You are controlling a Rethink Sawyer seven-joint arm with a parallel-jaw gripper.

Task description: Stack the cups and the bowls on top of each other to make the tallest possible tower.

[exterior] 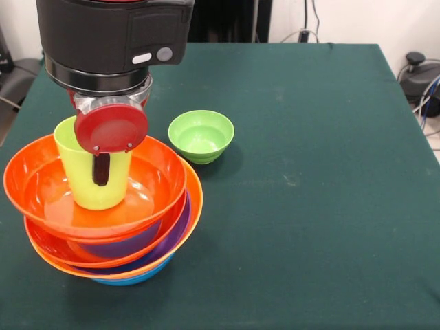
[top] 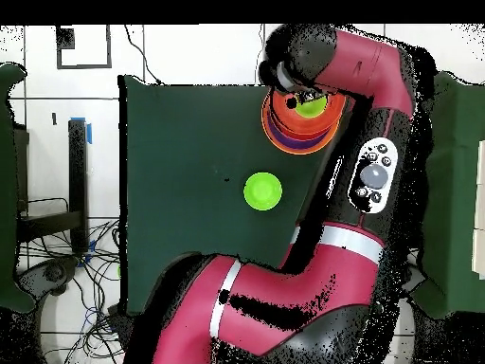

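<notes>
Nested tower (exterior: 103, 227) carries lime tumbler (exterior: 93, 180), claw (exterior: 101, 172) grasping its rim.

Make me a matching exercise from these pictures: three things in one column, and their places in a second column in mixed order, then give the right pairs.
Things:
1. lime-green cup
2. small lime-green bowl
3. blue bowl

Places:
A. at the bottom of the tower
B. alone on the table cloth
C. upright in the top orange bowl, under the gripper

Pairs: 1-C, 2-B, 3-A
</notes>
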